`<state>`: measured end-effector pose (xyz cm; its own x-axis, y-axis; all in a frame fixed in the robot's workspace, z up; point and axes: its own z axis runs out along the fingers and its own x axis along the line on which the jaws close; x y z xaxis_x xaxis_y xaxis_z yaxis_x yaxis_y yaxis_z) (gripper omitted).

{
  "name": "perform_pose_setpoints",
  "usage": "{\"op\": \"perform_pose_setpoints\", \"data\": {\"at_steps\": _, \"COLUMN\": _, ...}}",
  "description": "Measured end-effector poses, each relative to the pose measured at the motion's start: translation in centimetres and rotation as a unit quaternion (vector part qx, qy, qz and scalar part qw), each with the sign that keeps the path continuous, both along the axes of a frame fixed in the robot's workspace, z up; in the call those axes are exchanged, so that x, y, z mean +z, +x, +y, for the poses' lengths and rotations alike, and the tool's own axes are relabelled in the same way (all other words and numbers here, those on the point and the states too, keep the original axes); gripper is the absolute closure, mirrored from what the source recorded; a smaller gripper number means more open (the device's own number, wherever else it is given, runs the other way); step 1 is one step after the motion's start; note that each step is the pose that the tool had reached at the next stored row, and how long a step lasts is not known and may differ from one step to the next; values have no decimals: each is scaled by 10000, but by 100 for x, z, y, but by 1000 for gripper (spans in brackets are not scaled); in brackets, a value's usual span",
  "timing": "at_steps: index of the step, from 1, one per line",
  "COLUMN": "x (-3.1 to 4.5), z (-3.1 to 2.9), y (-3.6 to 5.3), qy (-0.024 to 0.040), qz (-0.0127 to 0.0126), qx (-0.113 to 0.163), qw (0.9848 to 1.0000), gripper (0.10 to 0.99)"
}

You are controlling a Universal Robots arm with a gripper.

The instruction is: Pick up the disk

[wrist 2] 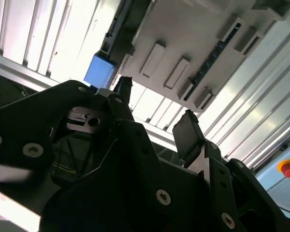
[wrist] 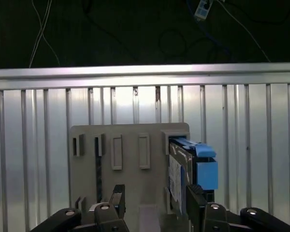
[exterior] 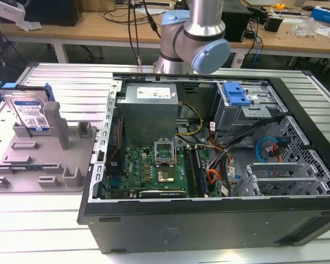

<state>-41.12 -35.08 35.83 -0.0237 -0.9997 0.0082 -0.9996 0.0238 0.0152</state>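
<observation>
Scene: a Universal Robots arm [exterior: 193,27] works at a bench beside an open computer case [exterior: 209,220]
Disk: the disk [exterior: 28,113] stands on edge in a slot at one corner of the grey fixture plate [exterior: 55,165], close against one of the plate's upright posts [exterior: 53,118], with blue rails along its sides
Gripper: in the first wrist view the gripper [wrist: 156,209] hovers above the fixture plate, jaws spread wide and holding nothing; one fingertip [wrist: 195,199] hangs over the disk's top edge, the other over bare plate
Step in hand: by the look of it, the approach, with the disk untouched in its slot
Doing it well: the jaws appear centred on the plate rather than on the disk, so a sideways shift toward the disk's corner seems called for, until the thin body lies squarely between the fingers; a grip on the flat metal faces, clear of the post, should hold better than one on the blue rails
Risk: a finger landing on the disk's top edge
</observation>
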Motion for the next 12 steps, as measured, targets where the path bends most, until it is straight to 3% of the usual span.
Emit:
{"op": "perform_pose_setpoints", "data": {"at_steps": 5, "x": -11, "z": 293, "y": -19, "qy": -35, "qz": 1, "qx": 0, "qw": 10000, "gripper": 471}}
{"op": "perform_pose_setpoints", "data": {"at_steps": 7, "x": -26, "z": 337, "y": -18, "qy": -63, "qz": 0, "qx": 1, "qw": 10000, "gripper": 471}}
{"op": "perform_pose_setpoints", "data": {"at_steps": 12, "x": -28, "z": 341, "y": -18, "qy": -69, "qz": 0, "qx": -1, "qw": 10000, "gripper": 471}}
